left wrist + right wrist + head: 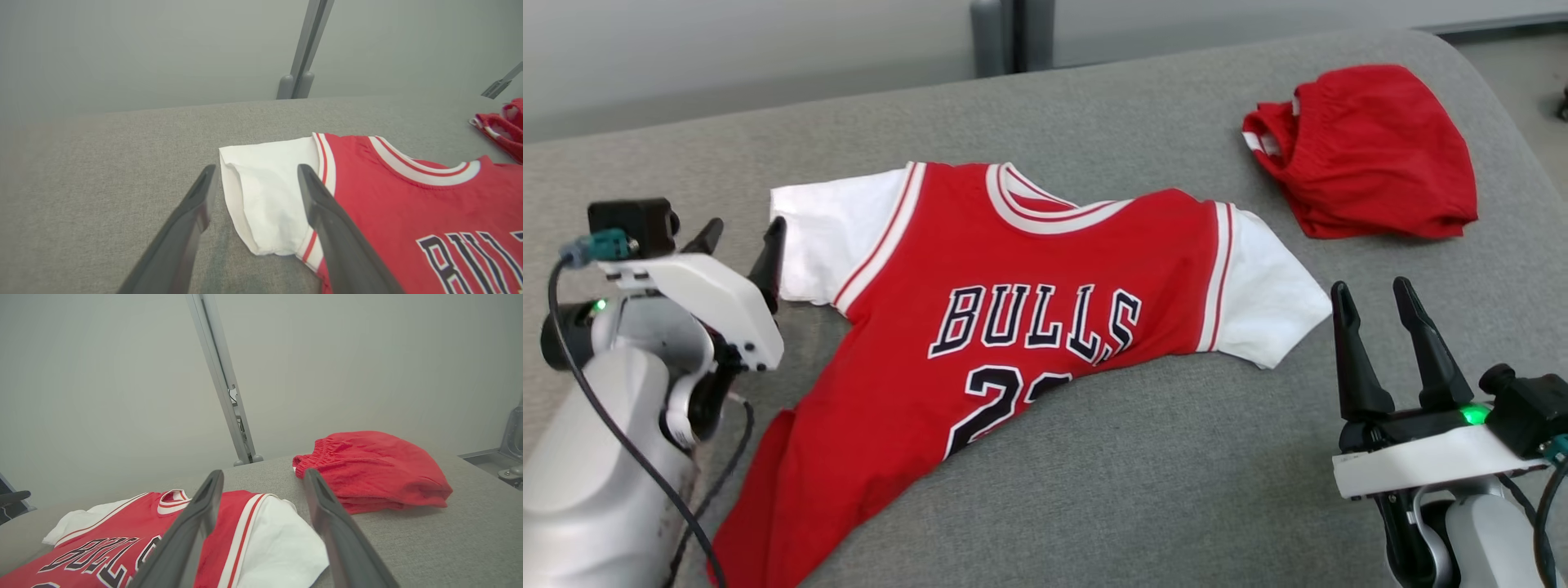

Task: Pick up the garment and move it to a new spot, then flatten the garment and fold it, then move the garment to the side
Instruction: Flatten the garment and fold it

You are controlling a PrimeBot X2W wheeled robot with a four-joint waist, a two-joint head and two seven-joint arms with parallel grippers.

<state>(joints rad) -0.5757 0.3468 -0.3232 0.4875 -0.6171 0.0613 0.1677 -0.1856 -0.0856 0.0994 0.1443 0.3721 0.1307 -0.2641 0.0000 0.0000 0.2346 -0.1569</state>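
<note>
The garment [1013, 269] is a red "BULLS" jersey with white sleeves, lying face up on the grey padded surface [1176, 457]. Its lower part is skewed toward the near left, and a fold hides part of the number. My left gripper [745, 229] is open just left of the white left sleeve [833, 237]. In the left wrist view the garment [408, 196] lies ahead, and that sleeve sits between the left gripper [257, 169] fingers. My right gripper [1372, 287] is open just right of the other sleeve [1266, 302], holding nothing. The right wrist view shows the right gripper [263, 473] above that sleeve's edge, with the garment [122, 522] to its left.
A folded red pair of shorts [1372, 151] lies at the back right of the surface, and appears as the shorts [376, 469] in the right wrist view. Grey wall and a metal post [1013, 37] stand behind. The surface curves off at the right.
</note>
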